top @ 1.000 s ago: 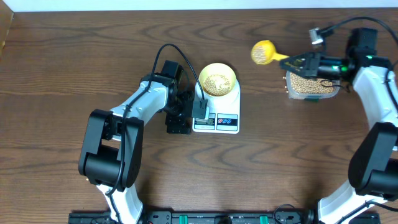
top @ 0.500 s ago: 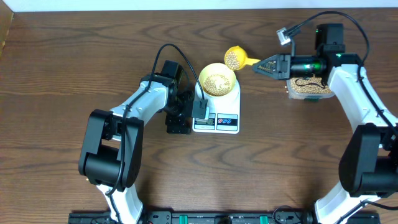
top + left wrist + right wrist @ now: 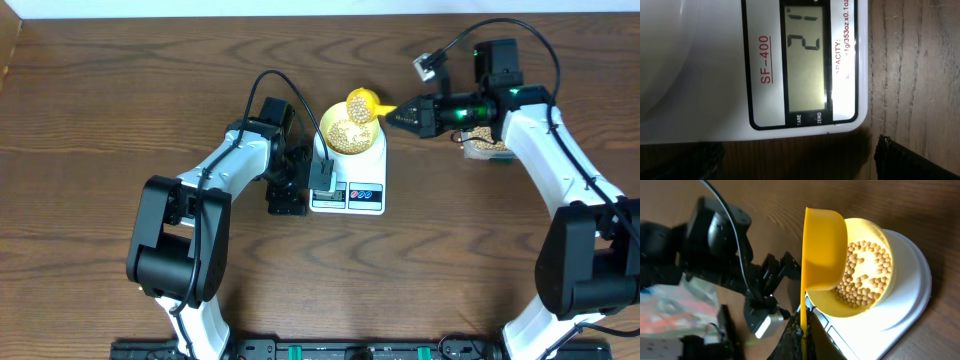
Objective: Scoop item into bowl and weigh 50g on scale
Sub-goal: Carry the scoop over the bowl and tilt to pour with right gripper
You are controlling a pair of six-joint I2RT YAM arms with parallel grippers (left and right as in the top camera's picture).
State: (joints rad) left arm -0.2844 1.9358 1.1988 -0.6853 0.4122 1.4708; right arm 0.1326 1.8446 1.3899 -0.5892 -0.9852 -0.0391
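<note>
Beans (image 3: 347, 133), small, round and tan, lie in a loose layer across the bottom of the pale yellow bowl (image 3: 328, 138), covering only part of its floor. The bowl sits on the platform of the white scale (image 3: 376, 160), near the middle of the table.

A yellow scoop (image 3: 362, 103) is tipped on its side right over the bowl's far right rim, its open mouth turned toward the bowl. The right wrist view shows only the scoop's outer wall, but the overhead view shows that beans are still inside it. The right gripper (image 3: 404, 116) reaches in from the right, its claw pressed together on the scoop's thin handle.

This looks like the pouring step: a scoopful is being emptied into the bowl. In the left wrist view the scale's grey display (image 3: 805, 60) appears to read twenty-one, well short of fifty, so more beans are likely needed. The next move probably calls for finishing the tip, then carrying the scoop back to the right for another, smaller load and watching the reading closely.

A clear plastic tub (image 3: 487, 145) holding more of the same beans stands well to the right of the scale, partly hidden under the right arm.

The left gripper (image 3: 286, 200) rests just left of the scale's near edge, its claw spread wide and holding nothing, with its camera aimed at the display.
</note>
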